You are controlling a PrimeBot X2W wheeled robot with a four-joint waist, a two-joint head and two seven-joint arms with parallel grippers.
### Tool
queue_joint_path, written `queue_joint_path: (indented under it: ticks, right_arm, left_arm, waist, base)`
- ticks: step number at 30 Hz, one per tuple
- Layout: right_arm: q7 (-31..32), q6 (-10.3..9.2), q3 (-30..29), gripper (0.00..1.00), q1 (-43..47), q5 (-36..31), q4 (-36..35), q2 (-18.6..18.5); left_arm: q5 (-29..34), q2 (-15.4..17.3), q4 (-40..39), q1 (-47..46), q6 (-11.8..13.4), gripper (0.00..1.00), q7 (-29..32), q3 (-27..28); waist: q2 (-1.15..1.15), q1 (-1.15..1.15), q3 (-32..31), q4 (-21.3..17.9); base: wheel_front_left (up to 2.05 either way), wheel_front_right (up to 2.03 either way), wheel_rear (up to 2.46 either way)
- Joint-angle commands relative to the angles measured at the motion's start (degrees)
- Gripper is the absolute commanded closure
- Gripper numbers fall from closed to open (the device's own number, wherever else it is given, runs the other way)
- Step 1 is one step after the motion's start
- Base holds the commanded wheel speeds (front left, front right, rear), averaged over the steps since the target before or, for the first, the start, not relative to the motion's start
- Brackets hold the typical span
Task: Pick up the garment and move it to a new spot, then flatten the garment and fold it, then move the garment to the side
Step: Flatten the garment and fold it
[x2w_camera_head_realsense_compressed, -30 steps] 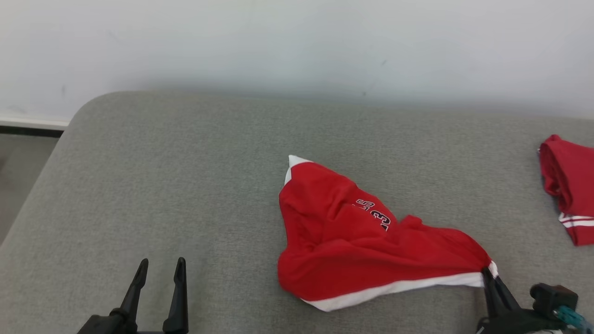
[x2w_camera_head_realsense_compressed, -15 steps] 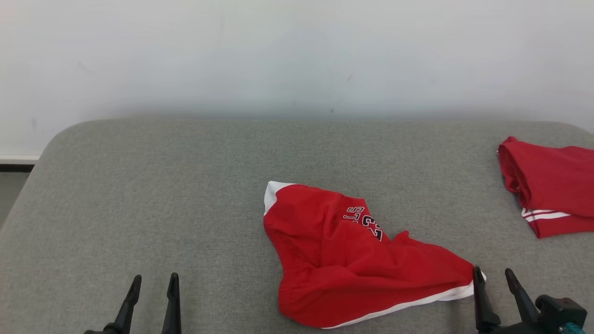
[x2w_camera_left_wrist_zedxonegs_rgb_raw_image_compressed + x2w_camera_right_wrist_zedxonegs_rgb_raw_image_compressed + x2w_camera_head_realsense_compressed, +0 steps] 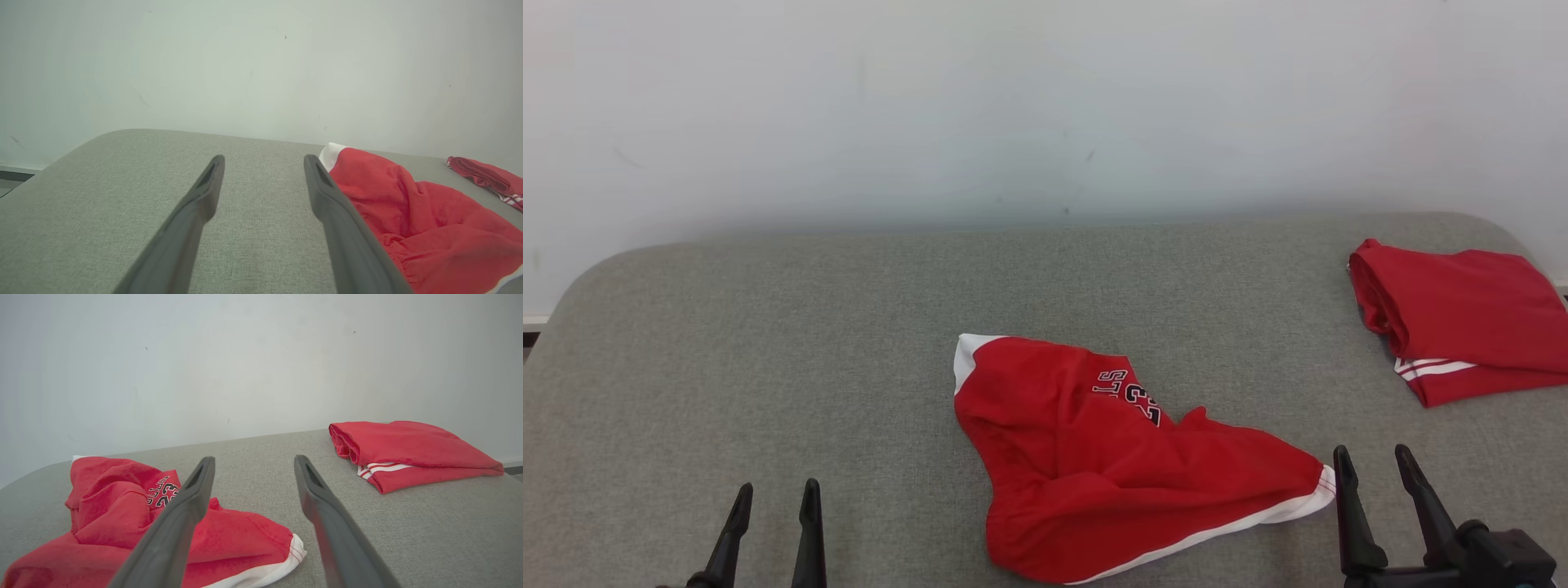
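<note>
A crumpled red garment [image 3: 1111, 465] with white trim and dark print lies loose near the middle of the grey padded surface [image 3: 768, 343]. It also shows in the left wrist view [image 3: 429, 220] and the right wrist view [image 3: 122, 522]. My right gripper [image 3: 1374, 464] stands open just right of the garment's white-trimmed corner, apart from it, with nothing between its fingers [image 3: 196, 490]. My left gripper [image 3: 774, 498] is open at the lower left, well away from the cloth, fingers [image 3: 212, 179] over bare grey fabric.
A second red garment [image 3: 1454, 318], folded, with white stripes, lies at the far right of the surface, also in the right wrist view [image 3: 408, 453]. A pale wall [image 3: 1045, 106] stands behind. The surface's rounded left corner [image 3: 572, 286] drops off to the floor.
My right gripper has opened and let go of the garment's white-trimmed corner, which now rests on the surface. The head camera has turned, shifting the whole picture left and down.
</note>
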Motion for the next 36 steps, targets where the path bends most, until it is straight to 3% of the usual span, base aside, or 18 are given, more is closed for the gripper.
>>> queue_joint_path:
  ticks: [1,11,22,27,36]
  right_arm:
    - [-0.4,-0.15,0.0,0.0,1.3,-0.3,-0.9,0.3]
    - [-0.5,-0.15,0.4,0.0,2.7,-0.4,-2.5,1.2]
    - [-0.5,-0.15,2.8,0.0,0.4,0.0,-1.9,0.9]
    - [-0.5,-0.15,3.1,0.0,-0.5,0.2,-1.8,0.8]
    - [-0.5,-0.15,3.2,0.0,-1.5,0.1,-2.0,0.5]
  left_arm:
    - [0.8,0.2,-0.3,1.1,0.1,0.0,-0.2,0.2]
    - [-0.1,0.8,0.5,1.2,0.1,0.0,-0.2,-2.3]
    - [-4.4,3.6,8.3,-3.4,0.1,0.0,-0.2,-18.8]
    - [-7.5,3.5,12.7,-5.9,0.1,0.0,-0.2,-23.2]
    - [-10.3,2.9,20.2,-9.4,0.1,0.0,-0.2,-24.6]
  waist:
    - [0.0,0.0,0.0,-0.3]
    - [0.0,0.0,0.8,-0.9]
    - [0.0,0.0,2.7,-3.3]
    - [0.0,0.0,4.0,-5.3]
    - [0.0,0.0,5.8,-8.1]
  base:
    - [0.0,0.0,0.0]
    - [0.0,0.0,0.0]
    - [0.0,0.0,0.0]
    - [0.0,0.0,0.0]
    - [0.0,0.0,0.0]
